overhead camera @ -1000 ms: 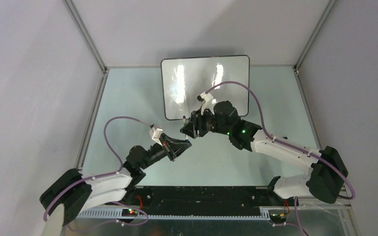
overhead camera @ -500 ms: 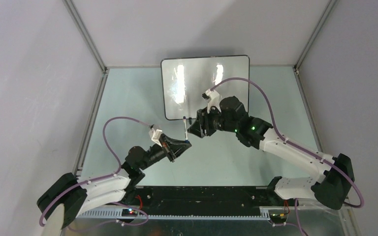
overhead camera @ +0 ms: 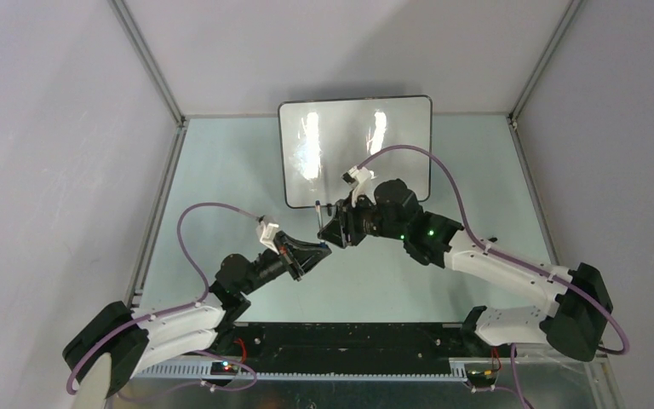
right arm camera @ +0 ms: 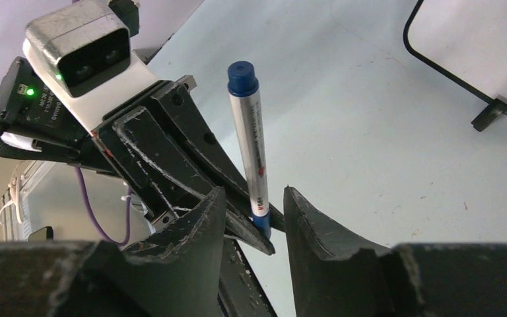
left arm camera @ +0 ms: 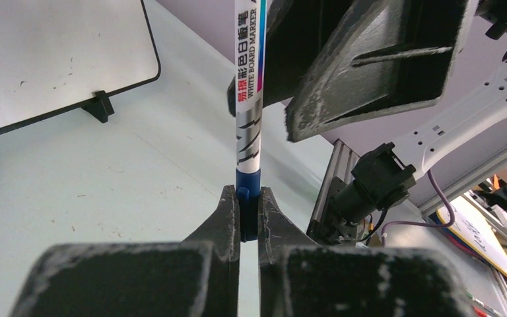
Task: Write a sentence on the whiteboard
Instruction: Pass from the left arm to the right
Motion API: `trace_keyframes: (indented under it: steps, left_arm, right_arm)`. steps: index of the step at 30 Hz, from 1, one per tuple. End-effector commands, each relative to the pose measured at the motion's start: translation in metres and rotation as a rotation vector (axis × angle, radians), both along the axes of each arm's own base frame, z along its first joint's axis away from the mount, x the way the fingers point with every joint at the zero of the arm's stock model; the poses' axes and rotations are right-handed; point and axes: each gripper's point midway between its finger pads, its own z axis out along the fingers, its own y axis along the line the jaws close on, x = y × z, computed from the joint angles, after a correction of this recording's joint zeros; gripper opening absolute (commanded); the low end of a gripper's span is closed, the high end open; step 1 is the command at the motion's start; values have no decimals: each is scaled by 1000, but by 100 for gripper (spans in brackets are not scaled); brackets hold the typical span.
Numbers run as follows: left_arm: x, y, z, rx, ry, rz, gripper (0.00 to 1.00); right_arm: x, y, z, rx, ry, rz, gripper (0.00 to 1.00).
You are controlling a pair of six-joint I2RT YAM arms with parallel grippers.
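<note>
Both arms meet at your white, blue-ended whiteboard marker (left arm camera: 249, 99). Left jaws clamp its blue end, and right jaws stand parted astride the barrel, which points to twelve o'clock, toward the glossy, black-rimmed, unwritten whiteboard (overhead camera: 409, 128).

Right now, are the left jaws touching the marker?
Touching. In the left wrist view the left gripper has its jaws pressed against both sides of the marker at its blue end.

The whiteboard (overhead camera: 355, 153), glossy white with a thin black rim and rounded corners, stands on small black feet. It sits midway along the worktop's (overhead camera: 221, 187) far edge, glare streaking its face.
</note>
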Motion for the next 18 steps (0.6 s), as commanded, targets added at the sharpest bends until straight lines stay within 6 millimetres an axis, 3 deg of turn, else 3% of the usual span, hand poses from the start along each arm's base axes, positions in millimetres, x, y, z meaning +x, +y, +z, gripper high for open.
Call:
trace_keyframes:
  steps: [1, 3, 9, 12, 14, 15, 16, 17, 18]
  left_arm:
    - [-4, -3, 26, -65, -55, -21, 0]
    - [-4, -3, 26, -65, -55, -23, 0]
    - [-5, -3, 28, -69, -59, -26, 0]
    - [-4, -4, 30, -68, -58, -27, 1]
    - [-4, -5, 29, -66, -54, -28, 14]
    - [-3, -4, 28, -64, -47, -23, 40]
    - [-2, -4, 28, -67, -44, -18, 53]
    - [1, -1, 28, -69, -36, 6, 74]
    - [2, 2, 29, -79, -34, 22, 80]
  right_arm:
    - [3, 11, 8, 46, -12, 11, 41]
    - [4, 15, 11, 66, -22, 19, 38]
    - [6, 16, 9, 61, -12, 20, 2]
    - [8, 15, 10, 59, -4, 15, 0]
    - [9, 14, 10, 59, -6, 11, 0]
    - [9, 12, 7, 46, 2, 5, 0]
    - [10, 11, 5, 37, 5, -1, 0]
    - [11, 9, 1, 24, 13, -9, 0]
    - [13, 6, -1, 15, 15, -17, 0]
